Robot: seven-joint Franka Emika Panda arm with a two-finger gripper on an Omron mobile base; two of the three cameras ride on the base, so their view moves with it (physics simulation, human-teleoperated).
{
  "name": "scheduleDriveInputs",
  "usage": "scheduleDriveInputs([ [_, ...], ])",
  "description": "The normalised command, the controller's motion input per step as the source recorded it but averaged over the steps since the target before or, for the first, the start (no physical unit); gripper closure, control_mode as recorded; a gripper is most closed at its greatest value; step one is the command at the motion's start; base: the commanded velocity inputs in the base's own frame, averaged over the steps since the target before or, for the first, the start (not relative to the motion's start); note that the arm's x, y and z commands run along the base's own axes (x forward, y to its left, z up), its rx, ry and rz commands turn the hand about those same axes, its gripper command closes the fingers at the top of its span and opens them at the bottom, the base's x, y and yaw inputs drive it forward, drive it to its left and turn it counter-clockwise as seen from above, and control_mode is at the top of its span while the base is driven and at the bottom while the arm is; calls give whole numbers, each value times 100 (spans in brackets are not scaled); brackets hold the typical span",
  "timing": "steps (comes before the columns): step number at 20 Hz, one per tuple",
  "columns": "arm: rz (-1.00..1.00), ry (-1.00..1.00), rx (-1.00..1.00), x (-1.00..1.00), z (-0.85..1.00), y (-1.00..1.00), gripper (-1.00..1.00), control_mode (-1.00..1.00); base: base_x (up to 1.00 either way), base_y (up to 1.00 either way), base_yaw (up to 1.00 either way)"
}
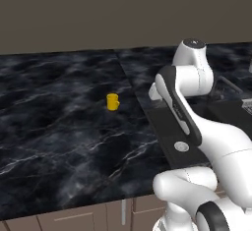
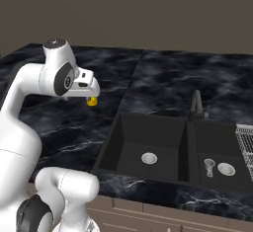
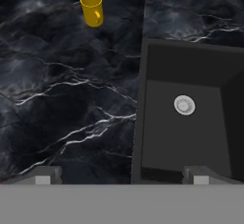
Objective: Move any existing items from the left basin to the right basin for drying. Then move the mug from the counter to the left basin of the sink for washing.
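Observation:
The yellow mug [image 1: 112, 101] stands upright on the black marble counter [image 1: 59, 107], left of the sink; in the hand view the mug [image 3: 92, 8] is at the top left, handle to the right. My gripper [image 3: 121, 175] hovers open above the sink's left edge, its fingertips [image 3: 45, 174] wide apart with nothing between them, well short of the mug. The left basin [image 2: 143, 137] has a bare black floor around its silver drain [image 2: 149, 158]. In the right basin [image 2: 217, 142] a small white scoop-like item [image 2: 209, 166] lies beside the drain [image 2: 226, 169].
A dark faucet [image 2: 196, 105] rises behind the dividing wall. A wire dish rack [image 2: 244, 142] sits at the right of the sink. My arm's wrist partly covers the mug in the right base view. A brown wall runs behind the counter.

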Motion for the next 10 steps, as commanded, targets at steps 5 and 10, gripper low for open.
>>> scheduleDriveInputs([
  [5,0,0,0,0,0,0,-100,100,28,0,0],
  [10,0,1,0,0,-2,0,-100,-100,0,0,0],
])
